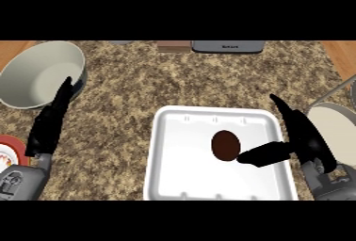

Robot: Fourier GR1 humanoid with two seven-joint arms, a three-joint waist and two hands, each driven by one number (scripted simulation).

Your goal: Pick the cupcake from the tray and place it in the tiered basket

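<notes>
At far left I see my left robot hand (50, 123) resting with fingers straight and pointing up, in front of a large round pale bowl (38, 70) on the speckled brown granite surface (173, 80). In the middle sits a white rectangular plastic tray (173, 179), and the dark brown oval cupcake (225, 145) lies right of its centre. My right robot hand (303, 139) is spread, its thumb touching the cupcake's lower right edge. The round pale tiered basket (337, 132) is at far right.

Kitchen, speckled granite counter (173, 80), big bowl (38, 70), white tray (173, 155)
</notes>
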